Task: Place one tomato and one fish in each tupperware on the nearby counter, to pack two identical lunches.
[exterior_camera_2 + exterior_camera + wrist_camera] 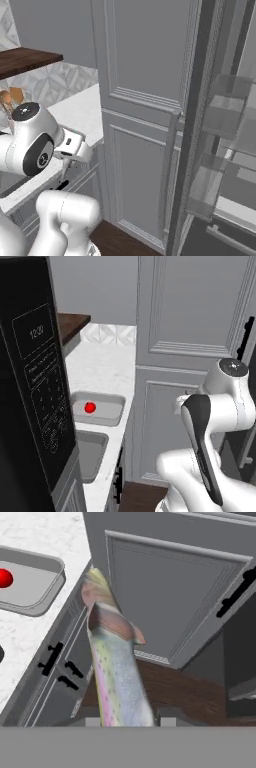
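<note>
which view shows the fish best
The hand view: the fish runs up from between the jaws, close and large, pale and streaked, over the floor beside the counter. I cannot make it out in the left or right base views.

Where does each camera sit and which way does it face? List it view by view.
Left base view: behind the arm's left, looking down the counter at one tupperware, with a tomato; white arm lower right.
Right base view: behind the arm's right, facing the tall cabinet door; arm lower left.
Hand view: on the hand, looking along the held fish toward the counter edge.
Shared: left base and hand views show the tomato tupperware.
</note>
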You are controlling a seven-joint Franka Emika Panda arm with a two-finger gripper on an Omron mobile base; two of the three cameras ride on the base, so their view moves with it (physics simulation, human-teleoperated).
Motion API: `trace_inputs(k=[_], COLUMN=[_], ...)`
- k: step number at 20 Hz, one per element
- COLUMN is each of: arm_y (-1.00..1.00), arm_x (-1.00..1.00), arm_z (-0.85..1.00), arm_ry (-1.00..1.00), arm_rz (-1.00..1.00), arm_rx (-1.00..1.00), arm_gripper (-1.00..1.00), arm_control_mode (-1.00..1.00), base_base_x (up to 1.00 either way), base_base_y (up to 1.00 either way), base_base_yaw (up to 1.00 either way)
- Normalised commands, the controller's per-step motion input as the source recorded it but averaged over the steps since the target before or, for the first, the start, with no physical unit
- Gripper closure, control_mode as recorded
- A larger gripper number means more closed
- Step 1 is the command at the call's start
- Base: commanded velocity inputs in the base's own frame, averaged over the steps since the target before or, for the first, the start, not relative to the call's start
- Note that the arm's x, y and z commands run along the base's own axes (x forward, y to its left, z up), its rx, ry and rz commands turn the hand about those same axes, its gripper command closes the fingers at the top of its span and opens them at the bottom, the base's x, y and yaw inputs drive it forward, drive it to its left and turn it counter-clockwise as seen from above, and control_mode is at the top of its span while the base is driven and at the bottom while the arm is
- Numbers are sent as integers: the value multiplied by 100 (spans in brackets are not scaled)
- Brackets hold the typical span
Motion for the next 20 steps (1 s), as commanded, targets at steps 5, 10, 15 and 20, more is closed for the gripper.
trace_inputs(k=[5,10,15,20], arm_y=[0,0,0,0], arm_x=[0,0,0,0], arm_z=[0,0,0,0], arm_ry=[0,0,0,0], arm_rz=[0,0,0,0], arm_rx=[0,0,0,0], arm_gripper=[100,100,100,100], arm_control_mode=[100,100,100,100], base_base_x=[100,82,100,100], base_base_y=[65,88,25,27], base_base_yaw=[5,23,47,55])
